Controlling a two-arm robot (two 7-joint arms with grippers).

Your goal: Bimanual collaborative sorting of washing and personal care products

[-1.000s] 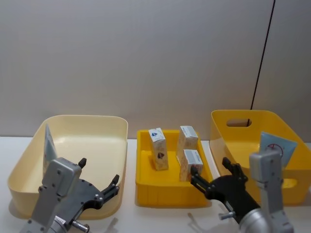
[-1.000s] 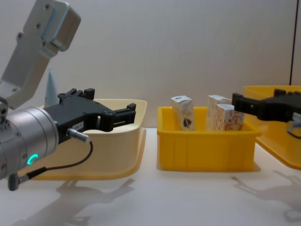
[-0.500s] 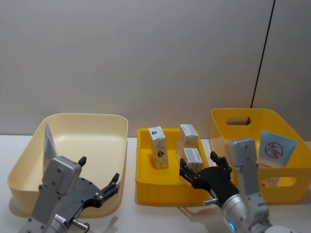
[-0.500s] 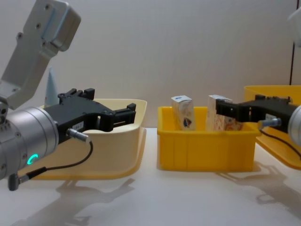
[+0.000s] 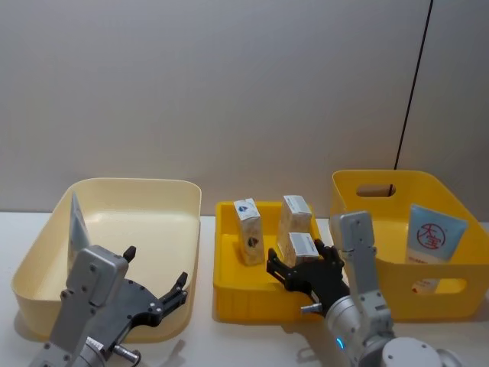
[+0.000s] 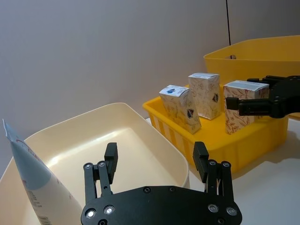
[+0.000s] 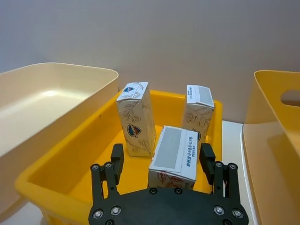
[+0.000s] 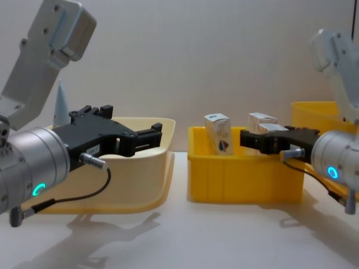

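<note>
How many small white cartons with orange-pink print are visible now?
3 small white cartons, all standing in the small yellow plastic tray: one at its left, one at back right, one at front right between the open right gripper's fingers. None seems hidden.

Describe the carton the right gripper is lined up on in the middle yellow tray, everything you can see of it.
The carton is a small white cardboard box with orange-pink leafy print and a plain pale top flap carrying a line of blue text. It stands upright on the floor of the yellow tray, toward its front right. The right gripper has an open finger on either side of it; no contact is visible.
</note>
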